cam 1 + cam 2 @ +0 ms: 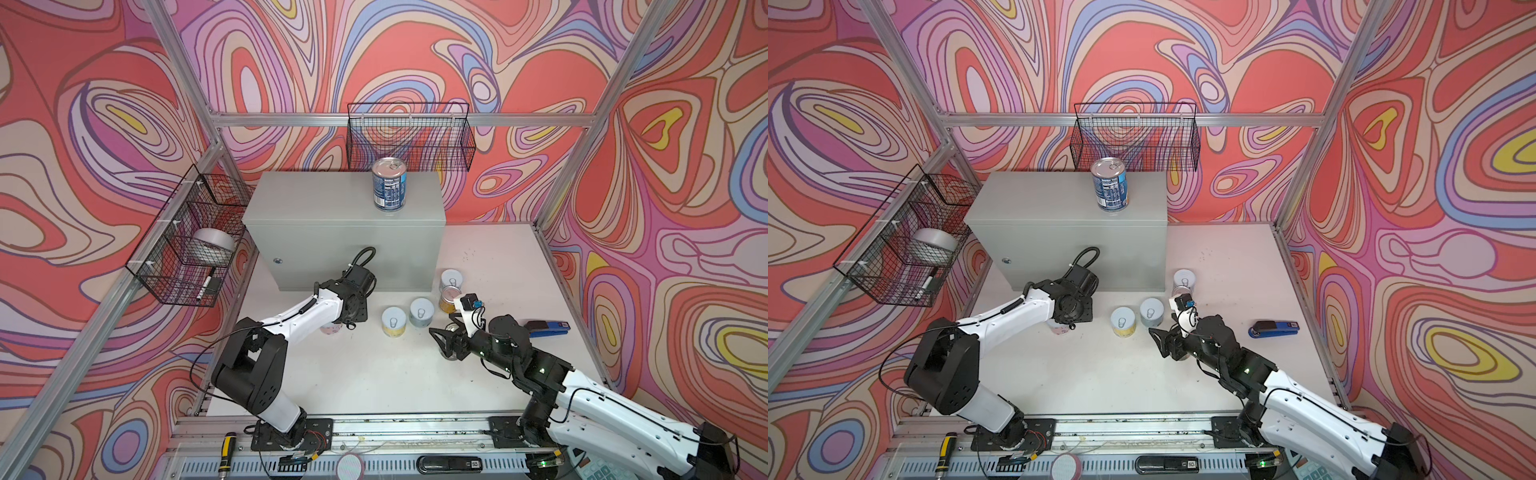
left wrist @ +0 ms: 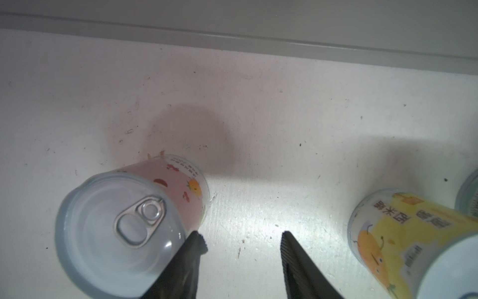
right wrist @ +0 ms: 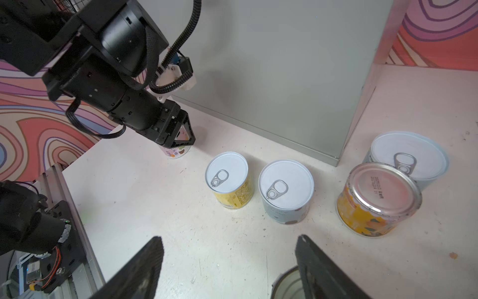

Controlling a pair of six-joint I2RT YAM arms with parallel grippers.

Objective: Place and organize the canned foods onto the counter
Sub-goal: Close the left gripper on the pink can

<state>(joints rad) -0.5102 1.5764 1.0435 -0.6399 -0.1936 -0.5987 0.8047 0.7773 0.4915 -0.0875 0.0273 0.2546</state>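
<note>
A tall dark blue can point(image 1: 388, 189) stands on the grey counter point(image 1: 345, 216). On the white table in front of it stand the yellow point(image 3: 229, 181), pale-blue point(image 3: 285, 194), orange point(image 3: 377, 202) and white point(image 3: 411, 158) cans; the orange one is bottom up. My left gripper point(image 2: 241, 235) is open over bare table. The pink can point(image 2: 124, 222) stands just outside one finger. My right gripper point(image 3: 229, 239) is open, with the metal rim of another can point(image 3: 285, 284) showing under one finger. That can is dark in a top view point(image 1: 453, 329).
One black wire basket point(image 1: 409, 137) hangs on the back wall. A second basket point(image 1: 187, 237) on the left holds a grey tape roll point(image 1: 214, 245) and a marker. A blue stapler point(image 1: 548, 327) lies at the table's right. A screwdriver point(image 1: 226, 451) lies by the front rail.
</note>
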